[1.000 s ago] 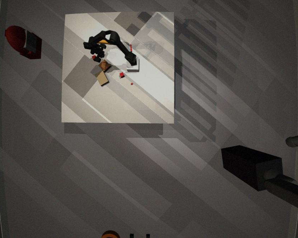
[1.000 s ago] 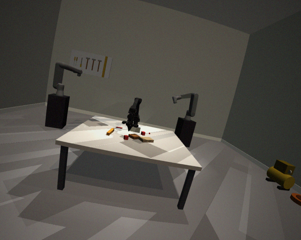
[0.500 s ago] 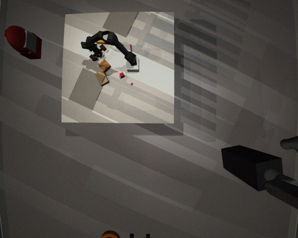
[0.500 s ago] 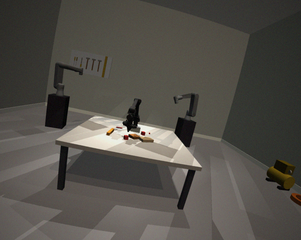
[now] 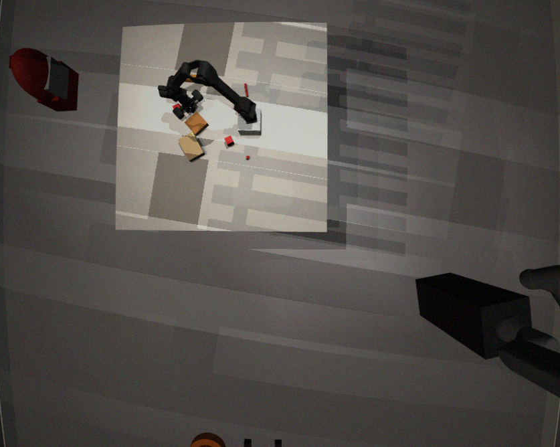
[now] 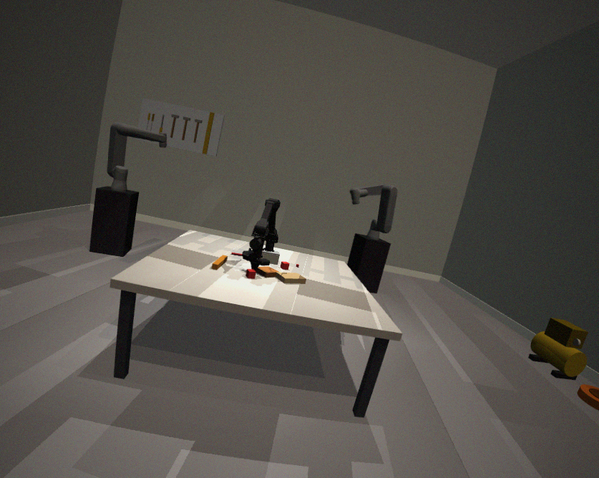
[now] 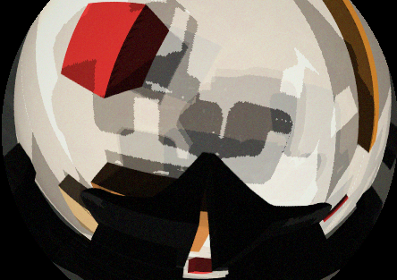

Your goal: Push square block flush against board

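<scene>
The orange-brown square block (image 5: 196, 123) lies flat on the table, turned at an angle. The tan board (image 5: 191, 146) lies just below it in the overhead view; their near corners are close, with a dark gap along the sides. Both also show in the side view, the block (image 6: 268, 270) and the board (image 6: 292, 278). My gripper (image 5: 180, 111) is shut and empty, low over the table just up and left of the block. In the wrist view the shut fingers (image 7: 205, 170) point at bare table, and only a sliver of the block (image 7: 78, 208) shows at the lower left.
A red cube (image 5: 176, 106) sits right beside the gripper, large in the wrist view (image 7: 113, 47). An orange bar (image 7: 357, 51) lies to the right of the fingers. Another red cube (image 5: 229, 140), a tiny red piece (image 5: 247, 157) and a red stick (image 5: 245, 90) lie near the arm's base.
</scene>
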You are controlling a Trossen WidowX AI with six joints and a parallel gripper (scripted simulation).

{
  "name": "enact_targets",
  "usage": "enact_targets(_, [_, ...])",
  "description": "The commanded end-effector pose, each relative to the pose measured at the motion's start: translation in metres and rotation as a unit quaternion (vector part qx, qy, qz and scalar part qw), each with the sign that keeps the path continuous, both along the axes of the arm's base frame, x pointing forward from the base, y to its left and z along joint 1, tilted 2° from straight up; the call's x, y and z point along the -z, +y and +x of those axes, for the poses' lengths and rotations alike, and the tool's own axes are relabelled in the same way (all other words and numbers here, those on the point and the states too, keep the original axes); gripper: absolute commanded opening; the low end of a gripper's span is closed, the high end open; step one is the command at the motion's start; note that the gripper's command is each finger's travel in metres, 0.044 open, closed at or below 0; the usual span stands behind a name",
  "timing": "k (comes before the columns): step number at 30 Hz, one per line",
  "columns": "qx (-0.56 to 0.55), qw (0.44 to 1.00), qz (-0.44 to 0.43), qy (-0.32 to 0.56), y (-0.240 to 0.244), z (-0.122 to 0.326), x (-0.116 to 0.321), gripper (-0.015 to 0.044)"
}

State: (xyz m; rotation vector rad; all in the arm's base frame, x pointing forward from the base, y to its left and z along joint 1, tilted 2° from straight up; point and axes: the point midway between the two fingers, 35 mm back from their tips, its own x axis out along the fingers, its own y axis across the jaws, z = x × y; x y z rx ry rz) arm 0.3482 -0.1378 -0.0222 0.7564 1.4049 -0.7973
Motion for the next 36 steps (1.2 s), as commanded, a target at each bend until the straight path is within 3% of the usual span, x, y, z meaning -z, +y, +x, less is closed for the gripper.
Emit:
enact_targets(1, [0.002,1.000,-0.001,-0.004,0.001,0.000,-0.001,0.0000])
enact_targets(36, [0.002,1.000,0.000,-0.004,0.022,-0.010,0.000,0.0000])
